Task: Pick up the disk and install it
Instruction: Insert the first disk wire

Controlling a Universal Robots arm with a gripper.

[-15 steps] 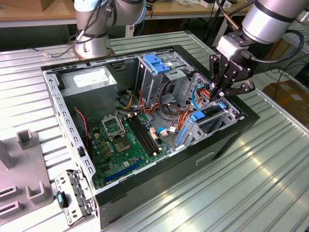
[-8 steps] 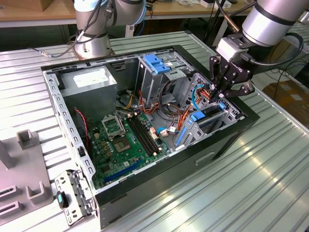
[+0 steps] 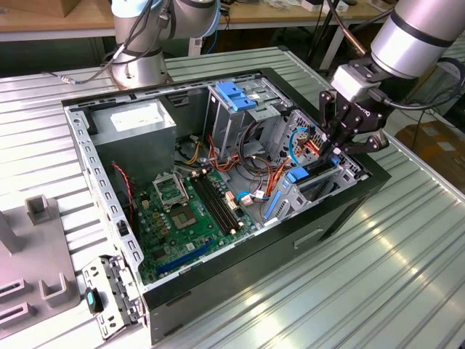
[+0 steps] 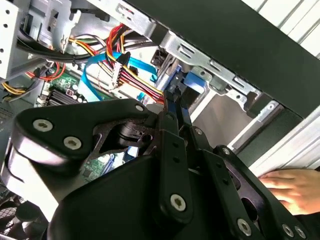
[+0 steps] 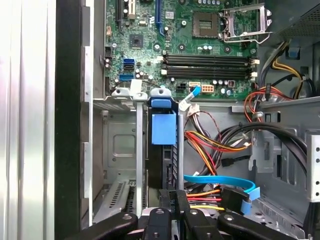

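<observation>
Gripper (image 3: 336, 149) sits at right of the exterior view, down inside the open PC case (image 3: 349, 211) at the drive bay. Fingers are pinched nearly closed at the disk (image 5: 163, 150); first wrist view shows it standing on edge in the bay slot, blue tab facing the motherboard (image 5: 200, 40). A hand (image 4: 292, 187) rests at lower right of the second wrist view.
</observation>
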